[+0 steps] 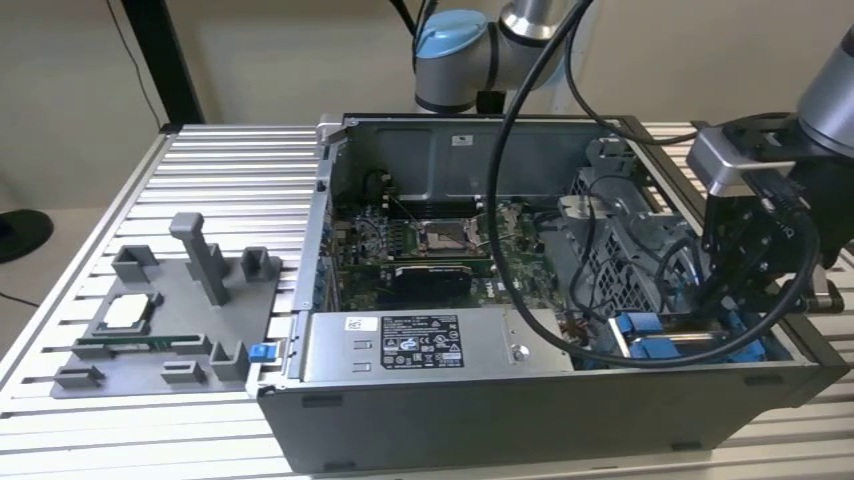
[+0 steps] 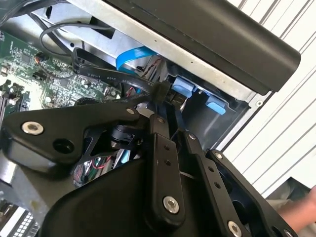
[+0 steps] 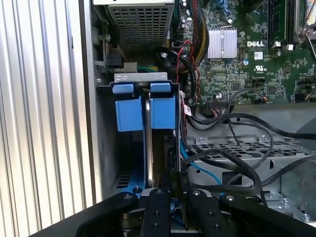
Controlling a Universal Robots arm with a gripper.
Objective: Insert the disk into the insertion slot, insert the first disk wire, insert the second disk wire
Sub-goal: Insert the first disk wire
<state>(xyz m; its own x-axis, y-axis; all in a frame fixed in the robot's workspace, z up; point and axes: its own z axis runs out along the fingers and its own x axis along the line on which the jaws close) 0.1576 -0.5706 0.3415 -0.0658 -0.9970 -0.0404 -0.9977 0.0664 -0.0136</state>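
My gripper (image 1: 731, 318) reaches down into the front corner of the open computer case on the exterior view's right. In the second wrist view the gripper (image 2: 165, 106) is shut on the black plug of a flat black disk wire (image 2: 113, 79), just short of the blue fittings (image 2: 181, 89). The first wrist view puts the gripper (image 3: 173, 173) over the insertion slot (image 3: 106, 143), a grey metal bay. The disk's blue frame (image 3: 163, 111) sits inside that bay, with the disk's thin silver edge (image 3: 149, 143) beside it. A blue wire (image 2: 133, 55) lies loose behind.
The grey power-supply box (image 1: 414, 345) lies along the case's front wall, next to the bay. The motherboard (image 1: 427, 250) and looped black cables (image 1: 527, 200) crowd the case. A grey parts fixture (image 1: 160, 320) stands on the slatted table (image 1: 214, 160). A blurred hand (image 2: 301, 207) shows beside the case.
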